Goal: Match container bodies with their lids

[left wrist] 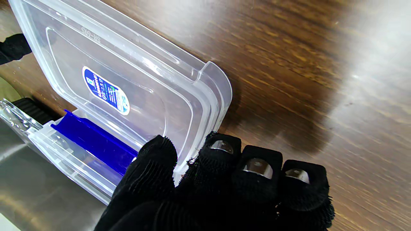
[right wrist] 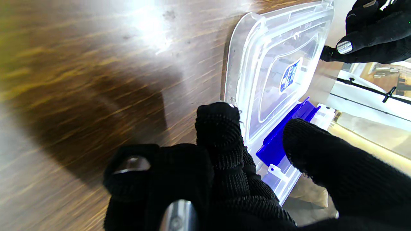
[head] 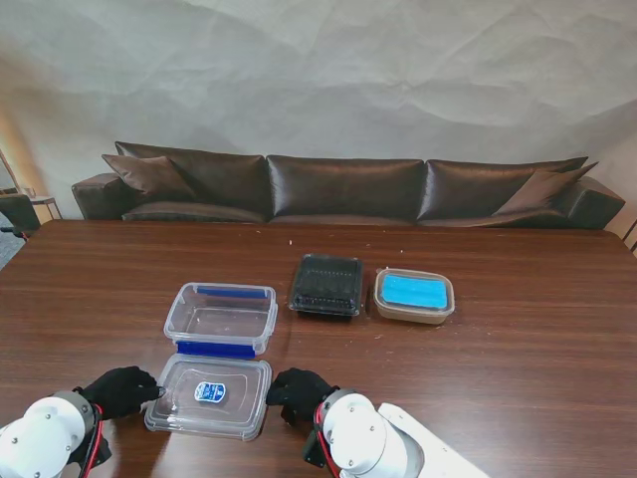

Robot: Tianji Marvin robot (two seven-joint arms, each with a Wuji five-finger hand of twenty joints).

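Nearest to me on the wooden table (head: 518, 358) lies the clear lid (head: 210, 396), flat, with a small blue oval label (head: 208, 392) at its middle. My left hand (head: 121, 389) sits at its left edge and my right hand (head: 300, 389) at its right edge, both in black gloves, so the lid lies between them.

From the left wrist, my left fingertips (left wrist: 221, 149) are bunched together right against the lid's rounded corner (left wrist: 215, 84), the thumb (left wrist: 151, 173) raised beside them; I cannot tell whether they actually grip the rim or only touch it. From the right wrist, one right fingertip (right wrist: 217, 123) presses at the lid's edge while my thumb (right wrist: 324, 160) stands apart over the blue latch; the other fingers are curled back. Whether this hand has hold of the lid I cannot tell either.

Just beyond the lid, farther from me and touching or nearly touching it, stands the clear container body (head: 221, 319), open-topped, with a blue latch (head: 216, 350) along its near side and another along its far side.

Farther off and to the right stand a black container (head: 326, 285) with a clear ribbed lid on it, and just beside that a brown container (head: 414, 296) with a blue top. Beyond the table's far edge is a dark leather sofa (head: 348, 189).
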